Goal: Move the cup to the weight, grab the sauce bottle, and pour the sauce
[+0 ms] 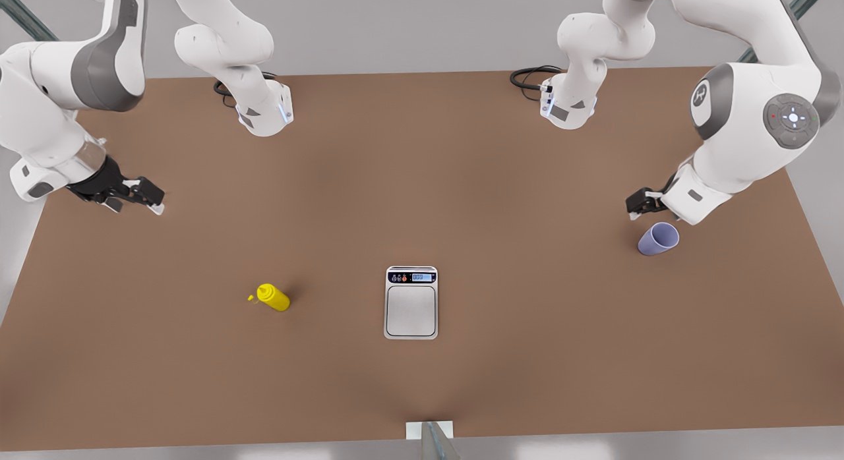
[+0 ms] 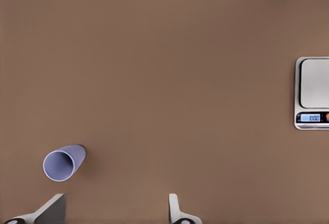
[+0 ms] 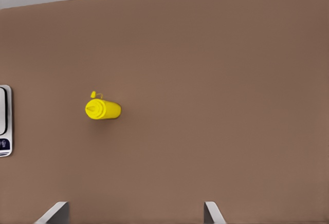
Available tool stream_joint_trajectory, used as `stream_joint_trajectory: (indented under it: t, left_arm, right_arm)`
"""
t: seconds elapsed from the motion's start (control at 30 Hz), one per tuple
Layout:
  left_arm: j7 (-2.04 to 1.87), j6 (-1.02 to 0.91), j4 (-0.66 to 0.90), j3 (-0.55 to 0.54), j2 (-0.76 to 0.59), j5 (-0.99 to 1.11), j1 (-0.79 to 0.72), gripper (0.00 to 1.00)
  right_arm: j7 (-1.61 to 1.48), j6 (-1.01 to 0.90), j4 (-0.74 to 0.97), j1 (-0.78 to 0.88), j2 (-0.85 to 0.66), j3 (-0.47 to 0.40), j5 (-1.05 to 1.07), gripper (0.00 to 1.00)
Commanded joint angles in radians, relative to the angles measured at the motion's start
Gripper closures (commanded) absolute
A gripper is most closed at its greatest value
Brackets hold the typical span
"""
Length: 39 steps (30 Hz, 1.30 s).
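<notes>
The lavender-blue cup (image 1: pixel 658 238) (image 2: pixel 64 162) stands on the brown table at the front view's right, mouth up. My left gripper (image 1: pixel 638 206) (image 2: pixel 114 209) hovers just behind it, open and holding nothing. The silver weight (image 1: pixel 411 303) (image 2: pixel 312 93) (image 3: pixel 4 121) lies at the table's middle, its platform bare and its display lit. The yellow sauce bottle (image 1: pixel 273 296) (image 3: pixel 103 109) stands to the weight's left in the front view. My right gripper (image 1: pixel 155 200) (image 3: pixel 134 212) hangs open and empty near the table's left edge, well behind the bottle.
Both arm bases (image 1: pixel 264 111) (image 1: pixel 568 104) sit at the back of the table (image 1: pixel 527 368) with black cables beside them. A small metal bracket (image 1: pixel 430 432) juts up at the middle of the front edge. Wide bare tabletop separates cup, weight and bottle.
</notes>
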Motion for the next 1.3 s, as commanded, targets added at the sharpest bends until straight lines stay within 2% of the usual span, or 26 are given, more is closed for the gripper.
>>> stream_joint_trajectory:
  t: [0.0,0.03,0.07,0.17,0.33,0.37,0.53,0.97,1.0,1.03,1.1,1.13,1.27]
  left_arm:
    - [0.000,0.000,0.000,0.000,0.000,0.006,0.002,0.00]
    - [-0.012,-0.002,-0.014,0.005,0.000,0.003,0.003,0.00]
    - [-0.014,0.015,-0.103,0.018,-0.005,0.013,0.029,0.00]
    - [0.107,0.265,-0.358,0.080,-0.006,0.007,0.156,0.00]
    - [0.270,0.359,-0.500,0.083,0.026,-0.052,0.319,0.00]
    - [0.299,0.429,-0.545,0.095,0.031,-0.054,0.325,0.00]
    - [0.368,0.598,-0.600,0.095,0.084,-0.054,0.385,0.00]
    - [0.436,0.747,-0.660,0.095,0.187,-0.071,0.404,0.00]
    - [0.436,0.755,-0.660,0.095,0.190,-0.071,0.404,0.03]
    - [0.434,0.756,-0.660,0.095,0.195,-0.072,0.404,0.26]
    - [0.434,0.764,-0.661,0.095,0.207,-0.072,0.404,0.48]
    - [0.434,0.765,-0.661,0.095,0.212,-0.072,0.404,0.50]
    - [0.432,0.759,-0.663,0.094,0.212,-0.099,0.404,0.79]
  right_arm:
    - [0.000,0.001,0.000,0.009,0.000,0.001,0.000,0.00]
    - [0.000,0.000,0.000,0.009,0.000,0.001,0.000,0.00]
    - [0.000,0.000,0.000,0.009,0.000,0.001,0.000,0.00]
    - [-0.006,-0.013,0.025,0.009,0.015,0.001,0.000,0.00]
    - [-0.005,-0.016,0.049,0.006,0.032,-0.001,0.003,0.00]
    - [-0.005,-0.025,0.063,0.005,0.044,-0.002,0.003,0.00]
    - [-0.005,-0.037,0.072,0.005,0.048,-0.002,0.005,0.00]
    - [-0.005,-0.045,0.072,0.002,0.048,-0.004,0.005,0.00]
    - [-0.005,-0.045,0.072,0.002,0.048,-0.004,0.005,0.00]
    - [-0.005,-0.046,0.072,0.002,0.048,-0.004,0.005,0.00]
    - [-0.005,-0.046,0.072,0.003,0.048,-0.004,0.005,0.00]
    - [-0.005,-0.046,0.072,0.003,0.048,-0.004,0.005,0.00]
    - [-0.005,-0.046,0.072,0.005,0.048,-0.004,0.005,0.00]
